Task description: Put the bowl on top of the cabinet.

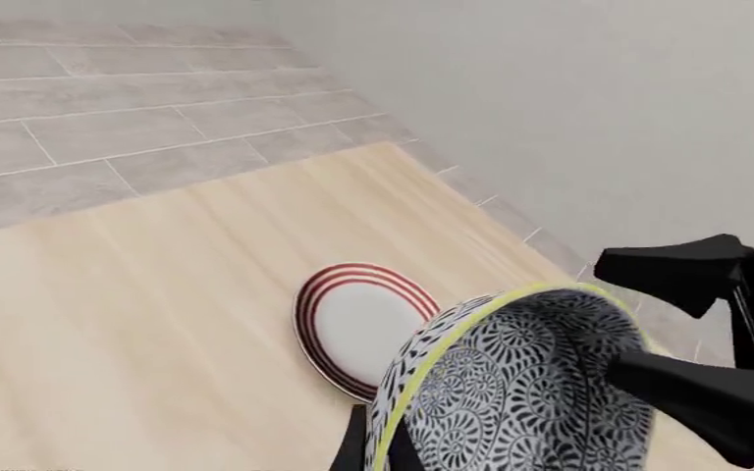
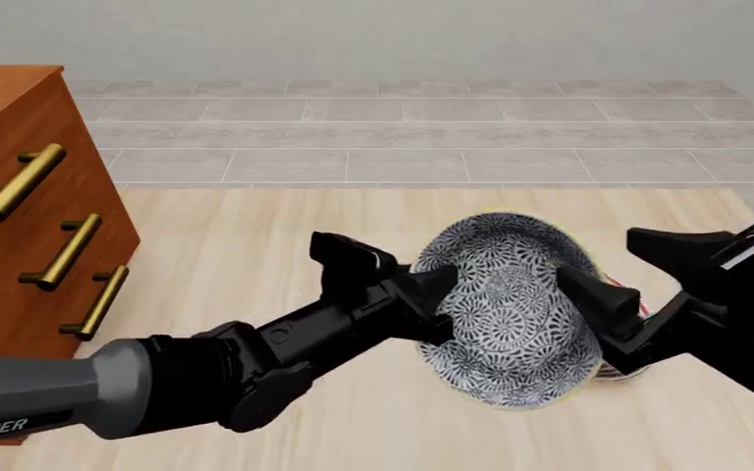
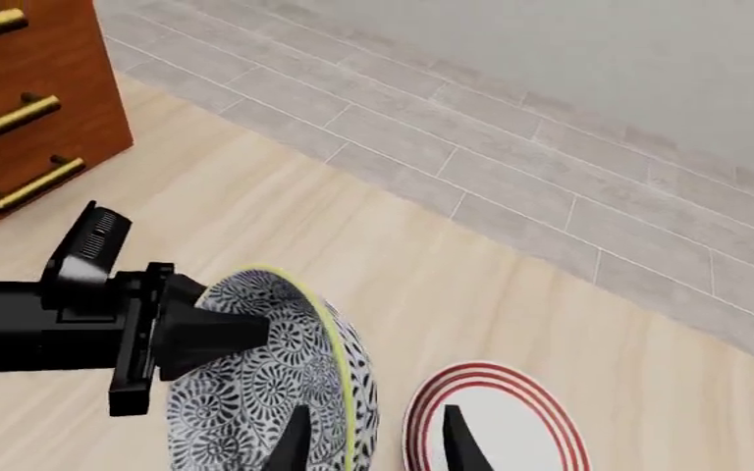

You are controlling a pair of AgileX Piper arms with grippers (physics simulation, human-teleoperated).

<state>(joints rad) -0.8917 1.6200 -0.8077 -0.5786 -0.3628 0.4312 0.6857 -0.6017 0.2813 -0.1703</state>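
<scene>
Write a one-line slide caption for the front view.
The left gripper holds the tilted bowl above the table, cabinet at left.

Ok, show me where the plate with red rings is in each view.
Left wrist: plate lies on the table just beyond the bowl.
Front: only a sliver shows at the bowl's right edge.
Right wrist: bottom, beside the bowl, plate.
Shared landmark: the bowl.

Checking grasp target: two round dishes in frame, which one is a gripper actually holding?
The blue-patterned bowl, tilted on edge and pinched at its rim by the left gripper. The red-ringed plate lies flat on the table, untouched.
</scene>
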